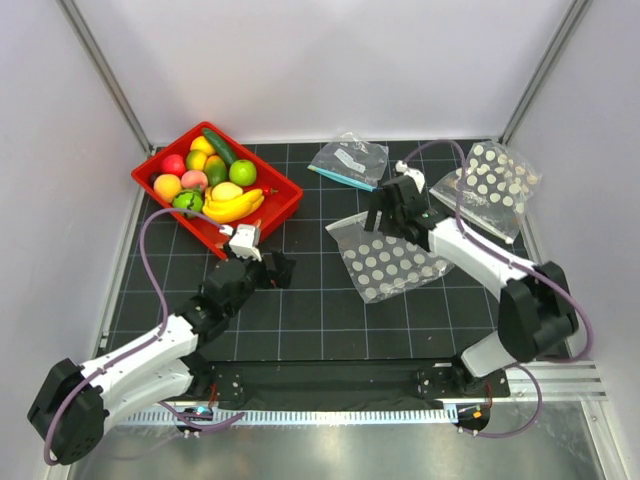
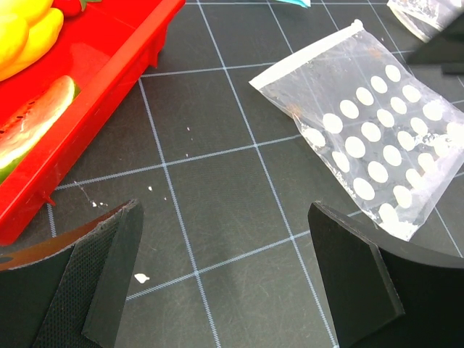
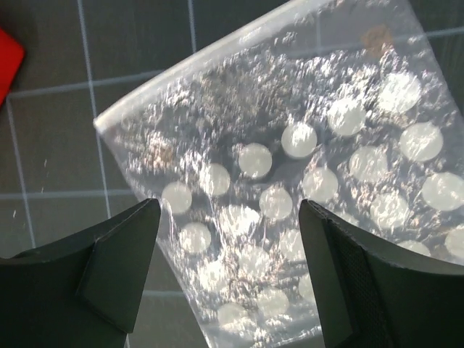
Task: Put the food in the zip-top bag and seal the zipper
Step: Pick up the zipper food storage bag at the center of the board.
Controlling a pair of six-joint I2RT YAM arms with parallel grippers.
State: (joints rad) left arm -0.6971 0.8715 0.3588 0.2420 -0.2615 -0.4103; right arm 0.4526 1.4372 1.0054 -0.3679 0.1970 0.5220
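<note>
The right gripper's (image 3: pixel 228 243) 2 fingers (image 3: pixel 109 254) stand wide apart and empty. They hang just over the bag (image 3: pixel 304 145), which lies flat on the desk (image 1: pixel 320 300) right of centre, its zipper (image 3: pixel 217 54) along the far edge. Nothing is in it yet. The food (image 1: pixel 215 180) sits in the red tray (image 1: pixel 285 200) at the far left. The left gripper (image 2: pixel 225 275), also open and empty, hovers beside the tray's near corner, with the bag well apart to its right.

The risk I see is in the film. It is floppy and pressed flat, so the fingers may pinch both layers at once and keep the mouth shut, or the bag may simply skid across the desk. A 2nd dotted bag (image 1: pixel 490 185) and a plain one (image 1: pixel 350 160) lie near, so a wrong pick is possible.
</note>
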